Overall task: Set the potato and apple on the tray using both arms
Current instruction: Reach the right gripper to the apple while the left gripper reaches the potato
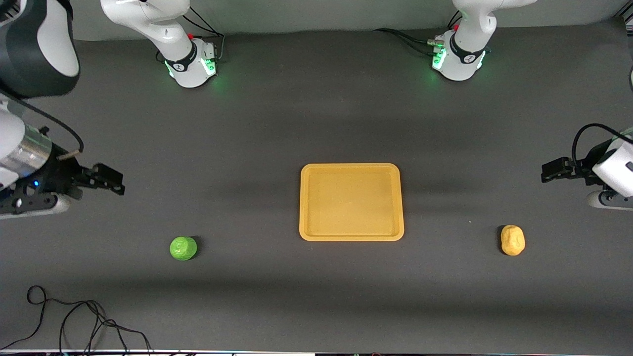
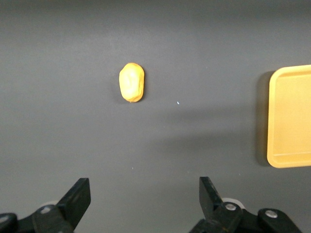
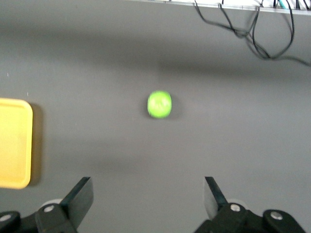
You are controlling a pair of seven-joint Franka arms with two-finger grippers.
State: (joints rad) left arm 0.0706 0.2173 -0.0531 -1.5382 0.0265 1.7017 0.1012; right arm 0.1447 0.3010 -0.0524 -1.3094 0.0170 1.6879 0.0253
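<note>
The green apple point(image 1: 183, 247) lies on the dark table toward the right arm's end. The yellow-tan potato point(image 1: 513, 240) lies toward the left arm's end. The yellow-orange tray point(image 1: 351, 201) sits empty between them. My right gripper point(image 1: 117, 182) hovers open and empty over bare table at the right arm's end. Its wrist view shows the gripper point(image 3: 148, 199), the apple point(image 3: 159, 104) apart from it, and a tray corner point(image 3: 14, 141). My left gripper point(image 1: 546, 173) hovers open and empty over bare table at the left arm's end. Its wrist view shows the gripper point(image 2: 144, 199), the potato point(image 2: 131, 82) and the tray's edge point(image 2: 291, 116).
Loose black cables point(image 1: 84, 321) lie at the table's edge nearest the front camera, toward the right arm's end; they also show in the right wrist view point(image 3: 243, 24). The arm bases point(image 1: 190, 64) point(image 1: 457, 57) stand at the edge farthest from that camera.
</note>
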